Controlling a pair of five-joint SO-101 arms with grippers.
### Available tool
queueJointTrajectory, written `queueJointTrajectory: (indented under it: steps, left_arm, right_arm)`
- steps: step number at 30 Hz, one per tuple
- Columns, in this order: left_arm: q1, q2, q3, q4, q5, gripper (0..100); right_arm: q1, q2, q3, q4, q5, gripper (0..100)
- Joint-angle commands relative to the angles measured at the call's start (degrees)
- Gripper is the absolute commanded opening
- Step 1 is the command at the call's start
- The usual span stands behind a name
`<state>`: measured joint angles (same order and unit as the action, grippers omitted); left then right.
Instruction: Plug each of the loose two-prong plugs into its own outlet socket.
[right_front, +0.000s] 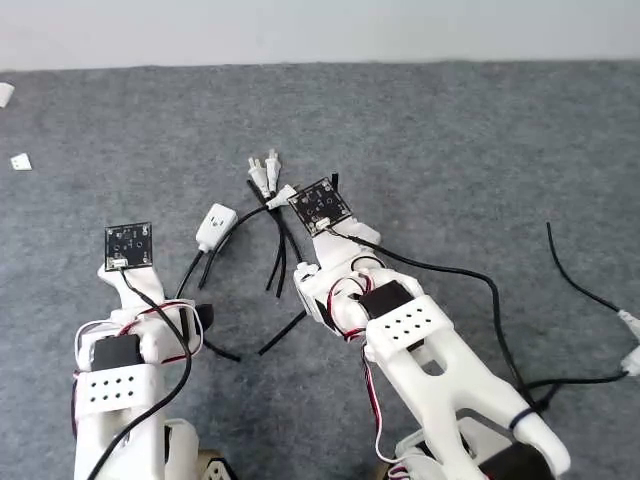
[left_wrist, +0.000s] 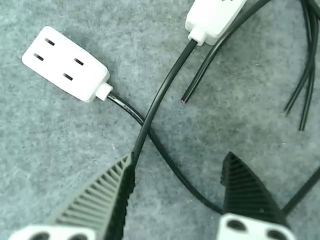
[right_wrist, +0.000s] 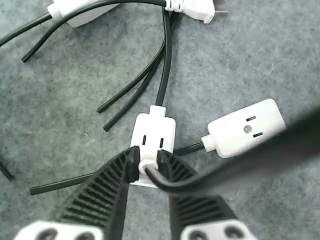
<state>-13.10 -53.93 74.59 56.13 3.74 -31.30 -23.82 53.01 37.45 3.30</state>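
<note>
Insertion seems the aim of the right gripper (right_wrist: 146, 157), its jaws pinched narrow on what looks like a white plug (right_wrist: 145, 167) held at a socket (right_wrist: 156, 134) on the bench (right_front: 450, 130), while the left gripper (left_wrist: 177, 162) hangs jaws-wide over black cords (left_wrist: 150, 120) near a twin socket (left_wrist: 65, 62).

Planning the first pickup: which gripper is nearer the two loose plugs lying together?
Right. The right gripper is close to the plugs; the left gripper is farther back, on the near side of a white socket.
</note>
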Motion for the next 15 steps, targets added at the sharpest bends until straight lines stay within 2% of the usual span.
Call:
queueJointTrajectory:
  steps: [1,8,15]
  left_arm:
    - [-0.35,0.09,0.13,-1.32,-0.62,26]
    - [-0.35,0.09,0.13,-1.32,-0.62,26]
    - [-0.35,0.09,0.13,-1.32,-0.62,26]
  right_arm:
    - [-0.75,5.41,-0.88,4.53,1.14,0.8]
    - [-0.75,15.6,-9.76,11.38,1.14,0.8]
    - [-0.75,12.88,-8.35,12.0,1.41,0.8]
